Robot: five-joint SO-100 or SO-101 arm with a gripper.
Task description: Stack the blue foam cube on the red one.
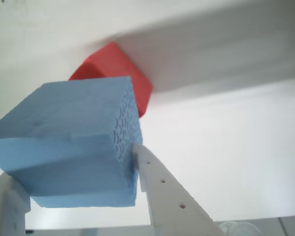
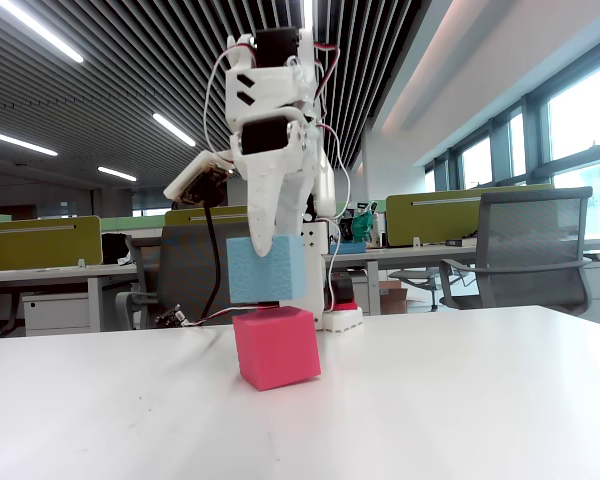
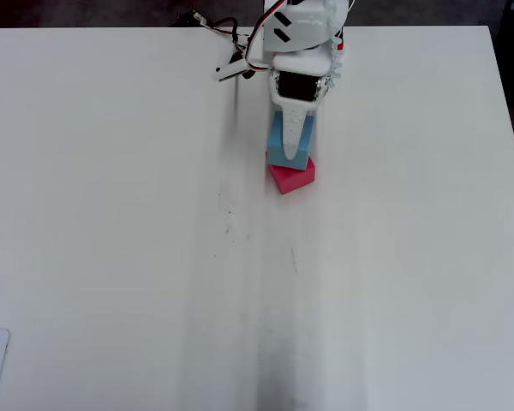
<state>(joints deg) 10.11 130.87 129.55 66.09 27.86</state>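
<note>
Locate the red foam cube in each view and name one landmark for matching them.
Wrist view: the red cube sits upper centre-left, partly hidden behind the blue cube.
Fixed view: lower centre on the table, the red cube just under the held blue cube.
Overhead view: upper centre-right, the red cube peeks out below the blue cube.
Shared landmark: the blue cube in the gripper.

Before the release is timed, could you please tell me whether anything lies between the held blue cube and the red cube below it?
Nothing: the fixed view shows only a thin open gap between the blue foam cube and the red one.
</note>
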